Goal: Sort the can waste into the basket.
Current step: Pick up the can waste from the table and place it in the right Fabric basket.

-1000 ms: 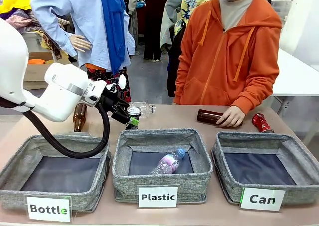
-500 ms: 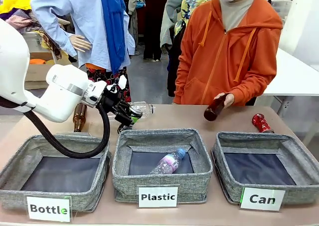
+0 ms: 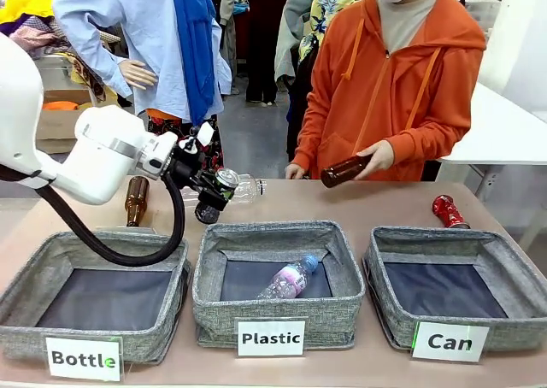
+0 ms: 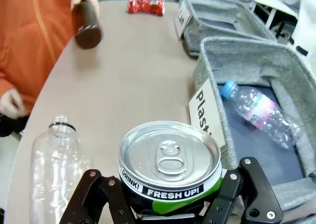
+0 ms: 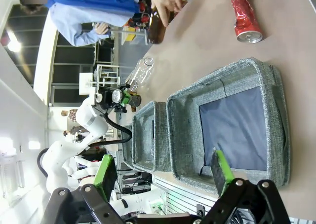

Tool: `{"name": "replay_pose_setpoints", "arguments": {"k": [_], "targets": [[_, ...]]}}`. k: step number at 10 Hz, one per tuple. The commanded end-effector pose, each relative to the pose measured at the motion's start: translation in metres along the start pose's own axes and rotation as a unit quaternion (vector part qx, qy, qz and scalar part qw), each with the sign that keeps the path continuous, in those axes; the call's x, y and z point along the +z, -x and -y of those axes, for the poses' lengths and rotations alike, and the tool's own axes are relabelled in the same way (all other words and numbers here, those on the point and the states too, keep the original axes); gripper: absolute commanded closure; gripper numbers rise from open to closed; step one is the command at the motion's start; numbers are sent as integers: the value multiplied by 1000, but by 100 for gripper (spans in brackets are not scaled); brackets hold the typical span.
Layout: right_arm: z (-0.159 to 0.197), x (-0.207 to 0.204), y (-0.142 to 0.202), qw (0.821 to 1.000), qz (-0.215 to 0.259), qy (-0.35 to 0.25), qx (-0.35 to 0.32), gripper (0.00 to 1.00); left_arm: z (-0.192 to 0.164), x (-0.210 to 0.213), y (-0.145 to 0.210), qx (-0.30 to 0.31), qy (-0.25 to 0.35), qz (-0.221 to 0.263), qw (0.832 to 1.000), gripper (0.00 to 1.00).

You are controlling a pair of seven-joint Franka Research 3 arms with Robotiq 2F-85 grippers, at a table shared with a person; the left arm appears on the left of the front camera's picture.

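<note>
My left gripper [image 3: 214, 196] is shut on a silver-topped can [image 3: 226, 180] with a black and green band, held tilted in the air above the back rim of the Plastic bin. In the left wrist view that can [image 4: 169, 166] sits between my fingers [image 4: 96, 199]. A crushed red can [image 3: 447, 210] lies on the table behind the grey basket labelled "Can" [image 3: 513, 332]. My right gripper [image 5: 164, 179] hangs open and empty on the near side of that basket [image 5: 182, 130], with the red can [image 5: 243, 17] beyond it.
A person in orange holds a brown bottle [image 3: 345, 171] above the table's far edge. A clear plastic bottle [image 3: 249, 187] lies behind my left gripper. Another brown bottle [image 3: 135, 202] is behind the Bottle bin [image 3: 26, 337]. The Plastic bin [image 3: 214, 315] holds a plastic bottle [image 3: 291, 279].
My left gripper has lifted the can off the table and tilted it. The person picked the brown bottle up from the table and carried it to the left.
</note>
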State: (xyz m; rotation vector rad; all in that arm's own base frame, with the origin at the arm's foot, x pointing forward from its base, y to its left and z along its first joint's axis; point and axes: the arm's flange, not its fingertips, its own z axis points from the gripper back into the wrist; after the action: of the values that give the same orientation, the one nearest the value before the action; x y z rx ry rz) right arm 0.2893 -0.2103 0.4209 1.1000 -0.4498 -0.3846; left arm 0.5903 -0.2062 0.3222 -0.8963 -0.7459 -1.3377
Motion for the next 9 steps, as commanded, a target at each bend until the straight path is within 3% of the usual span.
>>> {"name": "replay_pose_setpoints", "arguments": {"k": [1, 4, 7, 8, 9], "targets": [[0, 0, -3, 1000, 6, -12, 14, 0, 34, 46, -28, -14, 2, -2, 1000, 100], [0, 0, -3, 1000, 6, -12, 14, 0, 133, 150, -82, -57, 49, -11, 997, 100], [0, 0, -3, 1000, 6, -12, 14, 0, 200, 194, -70, -76, 62, -52, 994, 100], [0, 0, -3, 1000, 6, -12, 14, 0, 167, 176, -92, -64, 58, -20, 996, 100], [0, 0, -3, 1000, 6, -12, 14, 0, 167, 176, -92, -64, 58, -20, 996, 100]]}}
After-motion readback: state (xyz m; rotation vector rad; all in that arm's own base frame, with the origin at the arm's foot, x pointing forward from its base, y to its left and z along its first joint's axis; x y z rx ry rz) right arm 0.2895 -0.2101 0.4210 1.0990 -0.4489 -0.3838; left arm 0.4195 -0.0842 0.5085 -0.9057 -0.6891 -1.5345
